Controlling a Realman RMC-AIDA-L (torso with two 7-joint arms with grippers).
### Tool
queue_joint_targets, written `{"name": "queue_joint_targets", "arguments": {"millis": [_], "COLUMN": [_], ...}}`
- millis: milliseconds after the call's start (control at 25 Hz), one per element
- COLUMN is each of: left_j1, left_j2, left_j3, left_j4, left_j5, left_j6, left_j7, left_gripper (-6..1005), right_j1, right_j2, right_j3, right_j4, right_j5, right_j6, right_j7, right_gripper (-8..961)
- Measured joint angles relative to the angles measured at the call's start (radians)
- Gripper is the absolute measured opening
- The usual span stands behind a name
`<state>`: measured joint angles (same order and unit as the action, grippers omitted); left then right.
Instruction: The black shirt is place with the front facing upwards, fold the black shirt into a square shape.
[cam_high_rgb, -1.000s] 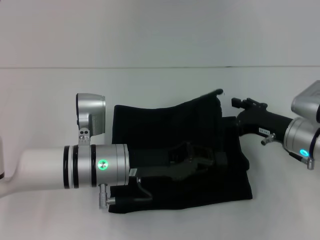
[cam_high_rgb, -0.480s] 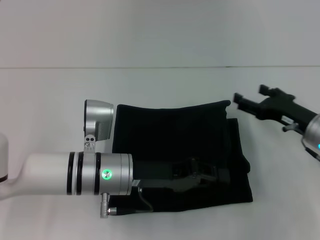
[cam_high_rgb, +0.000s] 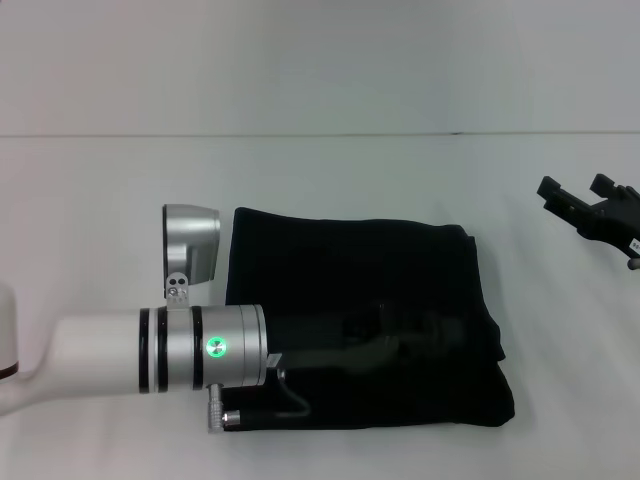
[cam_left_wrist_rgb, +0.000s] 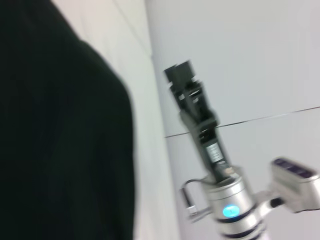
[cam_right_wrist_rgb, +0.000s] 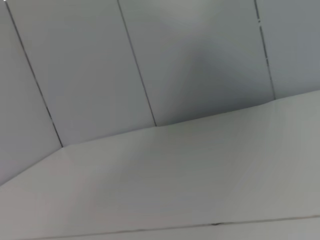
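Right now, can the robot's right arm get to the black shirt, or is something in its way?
Probably yes. The right gripper hangs off to the shirt's right, apart from the black shirt, with only bare white table between them. The left gripper is over the shirt's middle.

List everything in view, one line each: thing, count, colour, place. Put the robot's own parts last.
black shirt: one, black, folded into a rough rectangle, lying flat on the table in front of the robot, lettering not showing.
table: one, white, under the shirt.
wall: white, panelled, behind the table.
left gripper: one, black, low over the middle of the shirt, hard to make out against the cloth; silver and white arm reaching in from the robot's left.
right gripper: one, black, fingers apart, off the shirt at the robot's far right, holding nothing.
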<state>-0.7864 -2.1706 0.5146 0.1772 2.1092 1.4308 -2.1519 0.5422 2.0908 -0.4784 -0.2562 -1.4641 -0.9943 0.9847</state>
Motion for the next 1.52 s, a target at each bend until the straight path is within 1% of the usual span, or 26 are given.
{"name": "queue_joint_targets", "arguments": {"millis": [80,240,320,360,400,440,480,520,560,600,640,720,800,880,1000,1160,1400,1520], "left_j1": [0.008,0.032,0.051,0.063,0.063,0.110,0.140,0.140,0.191,0.205,0.227,0.263,0.280,0.292,0.297,0.296,0.293,0.291], "left_j2": [0.000,0.005,0.007,0.009,0.009,0.017,0.022,0.022,0.038,0.043,0.054,0.078,0.090,0.096,0.097,0.090,0.088,0.093], "left_j3": [-0.002,-0.009,-0.002,0.004,0.004,0.025,0.027,0.027,0.018,0.012,0.002,-0.023,-0.042,-0.066,-0.086,-0.090,-0.088,-0.089], "left_j4": [-0.001,0.019,0.065,0.091,0.091,0.182,0.211,0.211,0.253,0.262,0.271,0.277,0.276,0.276,0.273,0.271,0.265,0.252], "left_j5": [-0.036,-0.119,-0.128,-0.127,-0.127,-0.125,-0.128,-0.128,-0.142,-0.146,-0.153,-0.163,-0.166,-0.166,-0.167,-0.166,-0.158,-0.162], "left_j6": [0.044,0.213,0.275,0.291,0.291,0.304,0.305,0.305,0.303,0.299,0.287,0.253,0.232,0.223,0.223,0.216,0.180,0.165], "left_j7": [0.040,0.191,0.248,0.266,0.266,0.336,0.374,0.374,0.461,0.491,0.532,0.596,0.617,0.626,0.633,0.634,0.623,0.611], "left_gripper": [222,353,418,451,484,517,551,584,618,652,685,760,841,922,921,921,922,921], "right_j1": [-0.008,-0.029,-0.041,-0.047,-0.052,-0.058,-0.063,-0.066,-0.069,-0.071,-0.071,-0.068,-0.061,-0.055,-0.042,-0.030,-0.030,-0.032], "right_j2": [0.000,-0.003,-0.009,-0.013,-0.017,-0.020,-0.021,-0.020,-0.017,-0.015,-0.012,-0.007,-0.003,0.002,0.003,0.002,0.003,0.002], "right_j3": [0.001,-0.002,-0.014,-0.026,-0.037,-0.052,-0.064,-0.076,-0.085,-0.092,-0.098,-0.104,-0.105,-0.104,-0.101,-0.103,-0.099,-0.094], "right_j4": [0.000,0.000,0.000,-0.003,-0.008,-0.016,-0.026,-0.034,-0.043,-0.047,-0.049,-0.048,-0.042,-0.034,-0.018,-0.012,-0.012,-0.012], "right_j5": [0.000,0.000,-0.015,-0.035,-0.059,-0.092,-0.126,-0.156,-0.195,-0.225,-0.259,-0.324,-0.365,-0.377,-0.377,-0.384,-0.386,-0.383], "right_j6": [-0.013,-0.074,-0.146,-0.195,-0.243,-0.306,-0.352,-0.389,-0.421,-0.444,-0.457,-0.461,-0.432,-0.377,-0.287,-0.199,-0.168,-0.165], "right_j7": [0.000,0.005,0.009,0.008,0.004,-0.006,-0.017,-0.030,-0.047,-0.060,-0.071,-0.086,-0.090,-0.082,-0.060,-0.040,-0.040,-0.040], "right_gripper": [941,941,941,941,941,941,941,941,941,941,941,941,941,941,942,942,941,941]}}
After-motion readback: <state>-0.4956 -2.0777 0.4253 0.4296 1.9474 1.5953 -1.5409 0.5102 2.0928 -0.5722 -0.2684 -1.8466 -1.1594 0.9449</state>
